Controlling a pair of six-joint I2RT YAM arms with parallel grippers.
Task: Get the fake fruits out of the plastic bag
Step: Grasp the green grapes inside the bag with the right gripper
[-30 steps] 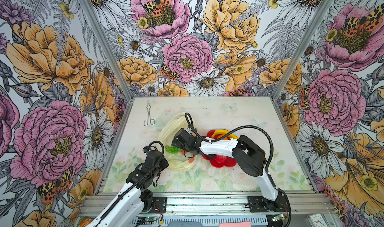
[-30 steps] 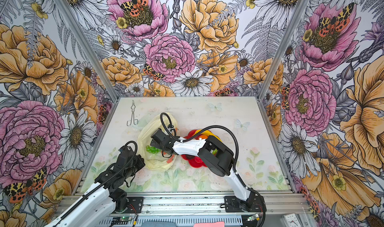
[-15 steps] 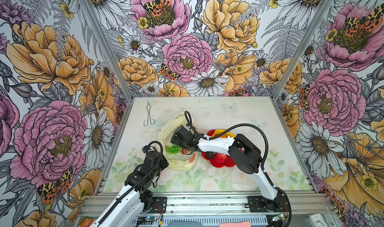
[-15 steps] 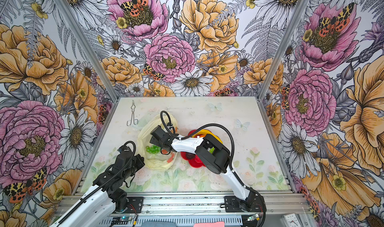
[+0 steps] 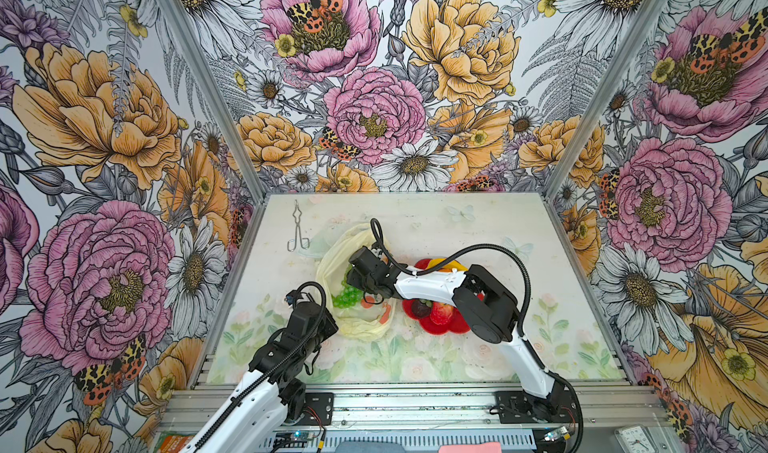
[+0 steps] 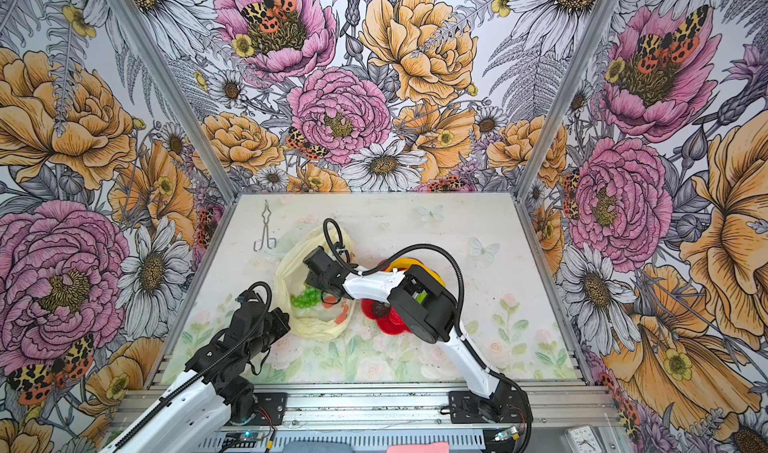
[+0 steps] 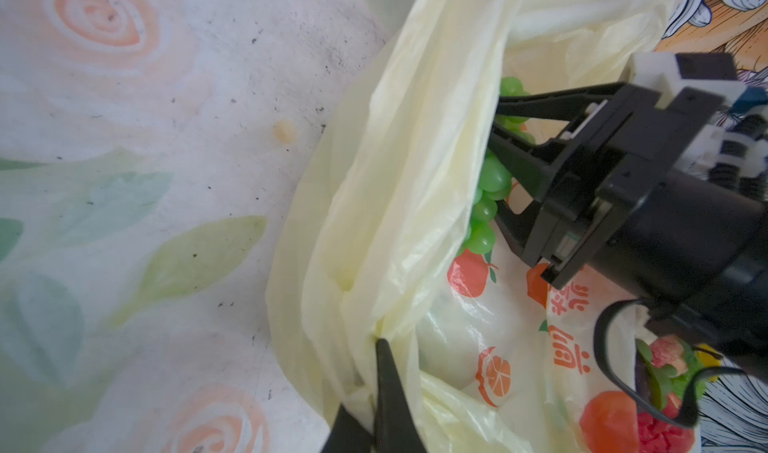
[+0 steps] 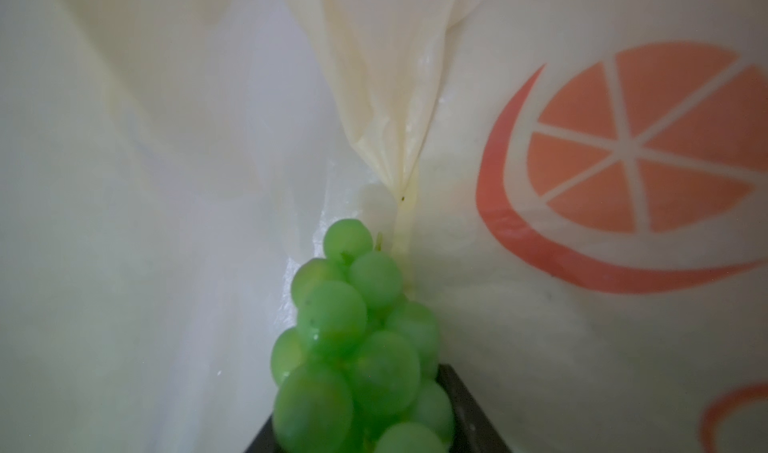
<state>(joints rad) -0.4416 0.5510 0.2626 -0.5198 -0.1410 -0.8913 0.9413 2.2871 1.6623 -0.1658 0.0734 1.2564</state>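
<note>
grape bunch [image 8: 353, 347]: being pinched by right gripper [image 7: 496, 120] jaws, long axis sticking straight ahead
plastic bag [image 7: 395, 181]: rim being clamped by left gripper [image 7: 379, 347] jaws

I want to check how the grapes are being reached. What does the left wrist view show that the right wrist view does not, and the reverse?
Only the left wrist view shows the left gripper pinching the plastic bag at its edge, the right gripper from outside with its fingers inside the bag, and the table. Only the right wrist view shows a gathered fold of the bag from inside. Both show the green grape bunch inside the bag, a dark finger of the right gripper beside it, and orange-slice prints.
</note>
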